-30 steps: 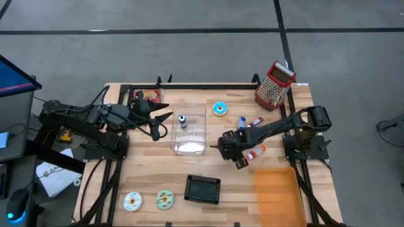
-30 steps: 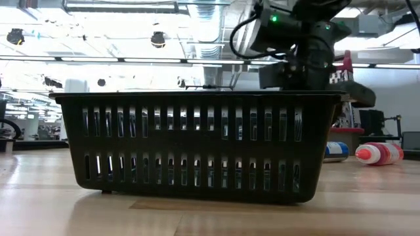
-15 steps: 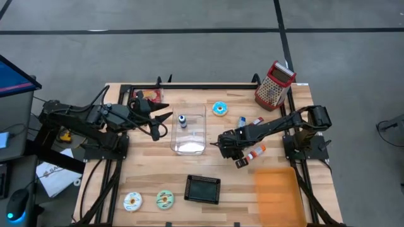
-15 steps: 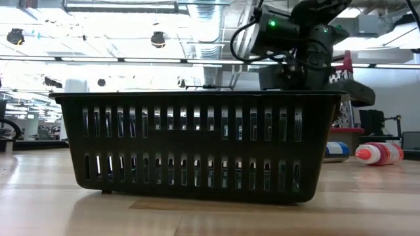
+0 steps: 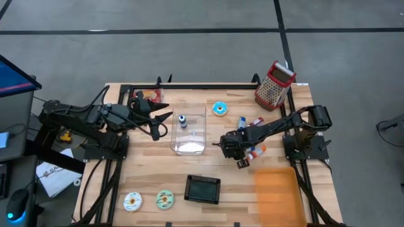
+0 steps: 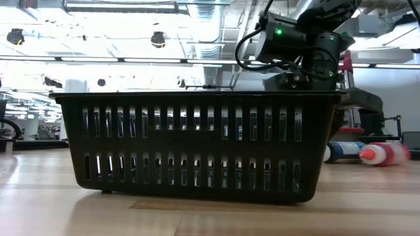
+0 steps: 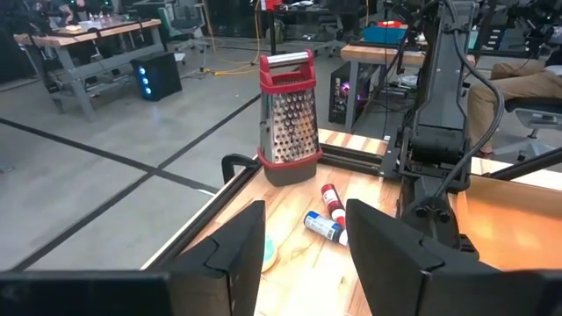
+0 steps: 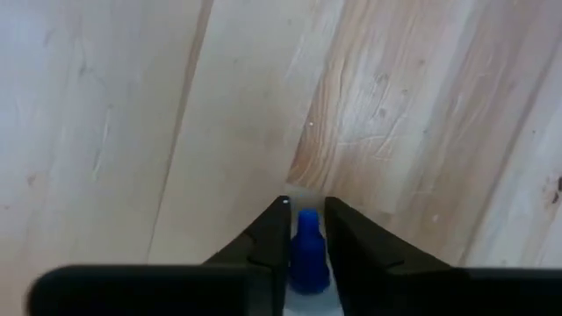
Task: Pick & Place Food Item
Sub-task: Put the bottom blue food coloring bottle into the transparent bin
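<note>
A small bottle with a blue cap (image 8: 306, 250) lies on the wooden table (image 5: 151, 170), right of the clear tub (image 5: 189, 129). My right gripper (image 8: 307, 207) points down at it, shut on the cap; in the high view this gripper (image 5: 232, 149) hides the bottle. A black basket (image 5: 203, 188) stands near the front edge. My left gripper (image 7: 303, 254) hovers open and empty (image 5: 161, 123) left of the tub. My right gripper pinches the bottle's blue cap (image 8: 306, 230) between its two fingers, one on each side. The fingers come from above, pointing steeply down. The pale body below the cap is cut off by the picture's edge, so whether it rests on the wood does not show.
A blue donut (image 5: 219, 108), a blue bottle (image 5: 242, 121), red-capped bottles (image 5: 255, 121) and a grater (image 5: 274, 83) sit at the far right. An orange-red bottle (image 5: 256, 150) lies beside my right gripper. An orange board (image 5: 276, 192) and two donuts (image 5: 132, 200) (image 5: 165, 199) lie in front.
In the low view my right arm's wrist has leaned toward the table's right edge. The two bottles lying right of the basket have slid a little the same way.
</note>
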`<state>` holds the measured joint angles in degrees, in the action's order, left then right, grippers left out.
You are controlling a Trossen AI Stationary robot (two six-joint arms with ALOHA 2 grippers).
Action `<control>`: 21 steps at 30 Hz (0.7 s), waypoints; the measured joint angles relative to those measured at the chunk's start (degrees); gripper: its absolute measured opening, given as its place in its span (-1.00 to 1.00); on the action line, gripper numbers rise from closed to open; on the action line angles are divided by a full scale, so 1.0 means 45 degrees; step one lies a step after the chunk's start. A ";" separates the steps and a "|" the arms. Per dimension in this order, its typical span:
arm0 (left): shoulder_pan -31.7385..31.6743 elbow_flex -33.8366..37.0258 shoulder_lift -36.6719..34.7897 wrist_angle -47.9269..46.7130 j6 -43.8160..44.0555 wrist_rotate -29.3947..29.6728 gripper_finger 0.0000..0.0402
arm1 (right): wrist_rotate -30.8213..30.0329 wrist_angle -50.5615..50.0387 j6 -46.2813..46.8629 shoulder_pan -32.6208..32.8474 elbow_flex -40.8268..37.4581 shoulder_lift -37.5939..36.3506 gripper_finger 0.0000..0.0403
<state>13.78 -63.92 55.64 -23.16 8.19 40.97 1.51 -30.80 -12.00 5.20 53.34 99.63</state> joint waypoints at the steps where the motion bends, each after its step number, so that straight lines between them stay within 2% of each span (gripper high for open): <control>1: 0.0000 0.0000 0.0000 0.0000 0.0004 0.0000 -0.23 | -0.0007 0.0008 0.0119 0.0009 0.0001 0.0000 -0.76; 3: -0.0005 0.0000 0.0000 0.0000 0.0004 0.0000 -0.23 | -0.0021 -0.0030 0.0337 0.0070 0.0063 0.0000 -0.86; 8: -0.0010 0.0000 0.0000 0.0000 0.0053 0.0000 -0.23 | -0.0591 0.0016 0.1017 0.0231 0.0594 -0.0051 -0.88; 13: -0.0005 0.0000 0.0000 0.0011 0.0057 -0.0005 -0.23 | -0.2400 -0.0128 0.1158 0.0603 0.1507 -0.0638 -0.86; 17: -0.0005 0.0000 0.0000 0.0019 0.0159 -0.0010 -0.23 | -0.3449 -0.0545 0.1579 0.0663 0.2345 -0.1436 -0.98; 21: -0.0005 0.0000 0.0005 0.0016 0.0247 -0.0018 -0.23 | -0.4685 -0.0592 0.2352 0.0577 0.3078 -0.2561 -0.99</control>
<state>13.76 -63.92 55.66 -23.08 9.30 40.89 -19.58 -33.46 -1.42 7.80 67.19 88.11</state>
